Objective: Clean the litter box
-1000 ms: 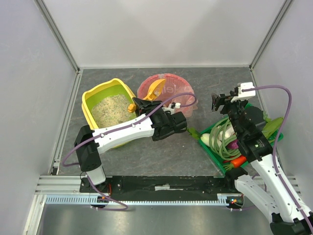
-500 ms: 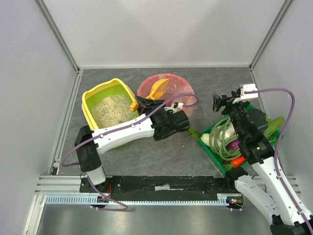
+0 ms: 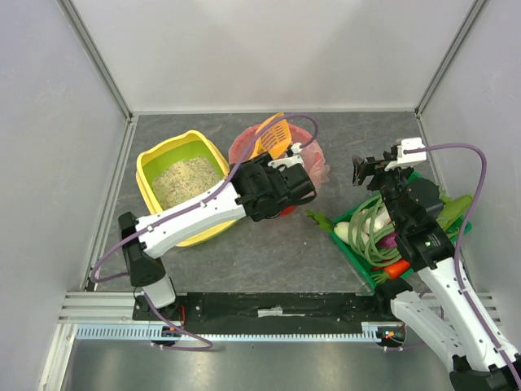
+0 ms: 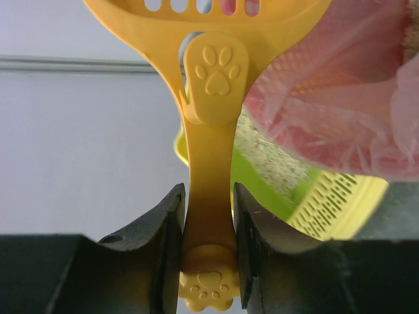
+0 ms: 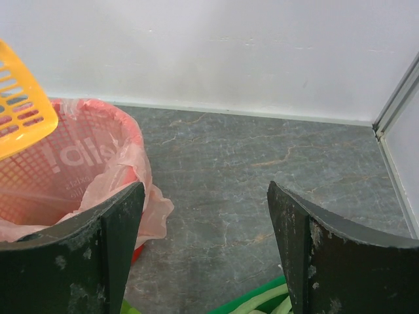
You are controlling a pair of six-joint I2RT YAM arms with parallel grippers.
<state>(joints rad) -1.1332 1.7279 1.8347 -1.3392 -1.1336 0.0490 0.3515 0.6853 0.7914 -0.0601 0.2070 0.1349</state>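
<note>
Scoop [image 4: 208, 72] clamped by its handle in left end effector [image 4: 208, 216], slotted head over pink-bagged bin [image 5: 72, 163]; right end effector [image 5: 204, 196] gaping, empty, above vegetable tray [image 3: 348, 247].

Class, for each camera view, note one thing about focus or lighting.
Top external: even, soft light, no hard shadows. Left wrist: pink bag looks soft, scoop handle sharper. Right wrist: near fingers dark, table evenly lit, no glare.
</note>
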